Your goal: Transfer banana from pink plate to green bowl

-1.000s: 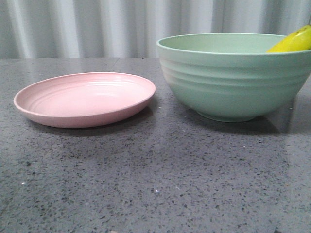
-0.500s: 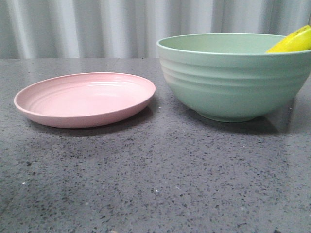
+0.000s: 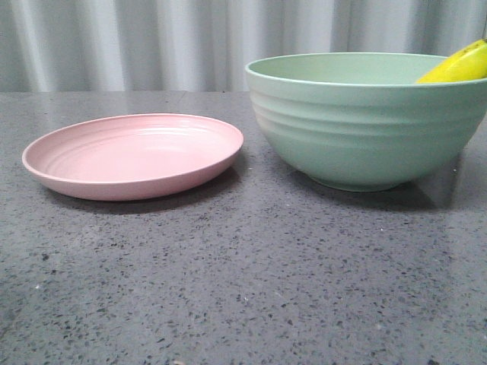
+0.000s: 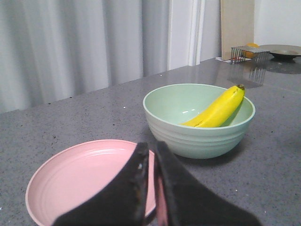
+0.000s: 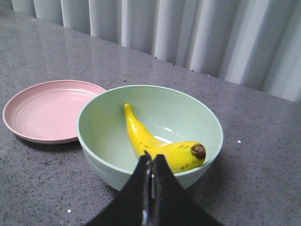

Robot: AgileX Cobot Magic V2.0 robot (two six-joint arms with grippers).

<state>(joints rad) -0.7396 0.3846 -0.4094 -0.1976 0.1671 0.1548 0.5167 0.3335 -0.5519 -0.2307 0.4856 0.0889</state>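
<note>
The yellow banana [image 5: 155,141] lies inside the pale green bowl [image 3: 365,137], its end leaning on the rim; it also shows in the front view [image 3: 460,67] and left wrist view [image 4: 218,109]. The pink plate [image 3: 133,156] sits empty to the left of the bowl. My left gripper [image 4: 151,149] is shut and empty, over the plate's near edge [image 4: 70,183]. My right gripper [image 5: 153,160] is shut and empty, in front of the bowl's rim [image 5: 94,141]. Neither gripper shows in the front view.
The plate and bowl stand on a grey speckled countertop [image 3: 243,289] with a pale curtain behind. In the left wrist view a small wire rack [image 4: 247,52] and a dark dish [image 4: 282,51] sit far back on the counter.
</note>
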